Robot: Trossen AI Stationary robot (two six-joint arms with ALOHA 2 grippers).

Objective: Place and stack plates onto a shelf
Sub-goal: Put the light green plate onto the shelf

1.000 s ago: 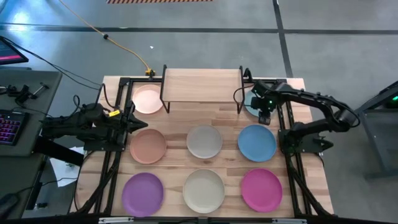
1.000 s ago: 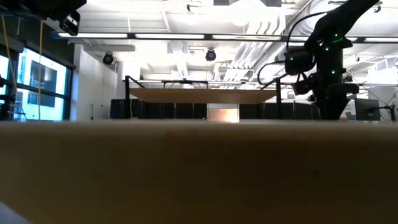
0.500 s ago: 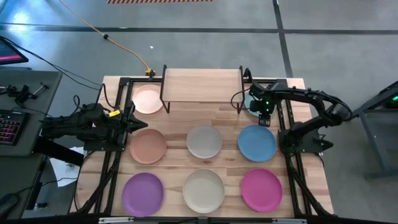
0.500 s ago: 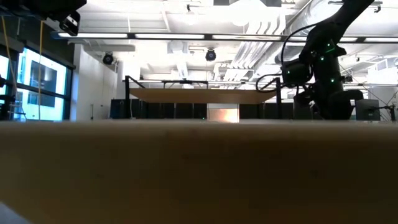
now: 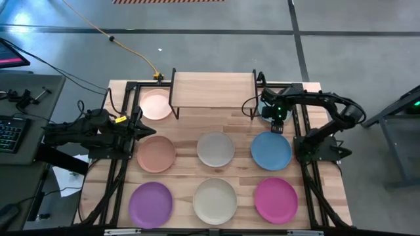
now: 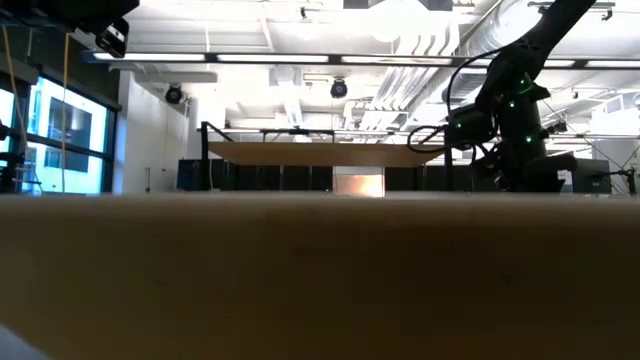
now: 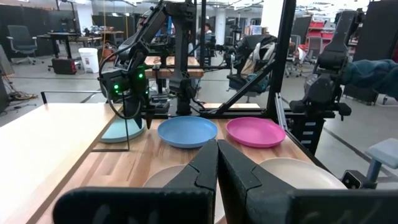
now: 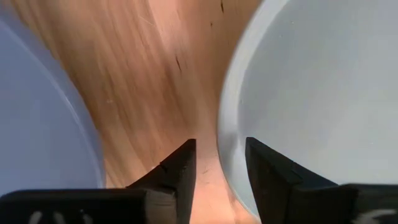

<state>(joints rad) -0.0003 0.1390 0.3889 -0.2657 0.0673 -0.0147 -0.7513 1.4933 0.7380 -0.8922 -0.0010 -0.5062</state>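
Teal plate (image 7: 122, 130): it lies flat on the table at the far right, just beside the right legs of the shelf; the right arm covers most of it from above.
Shelf (image 5: 212, 88): it stands at the far middle of the table, and its wood top carries no plate.
Right gripper (image 8: 219, 163): it is low over the near rim of the teal plate, pointing down. The fingers are a little apart, one over the plate's rim and one over the bare wood beside it, and they hold nothing.
Blue plate (image 5: 271, 150): just near the teal plate, on the right side, middle row.
Other plates: pale pink plate (image 5: 156, 105) at the far left beside the shelf; peach plate (image 5: 156, 154) and grey plate (image 5: 216, 149) in the middle row; purple plate (image 5: 150, 203), cream plate (image 5: 215, 200) and magenta plate (image 5: 275, 199) in the near row.
Left gripper (image 7: 217, 163): it waits at the left edge of the table, by the peach plate, with fingers closed together and empty.
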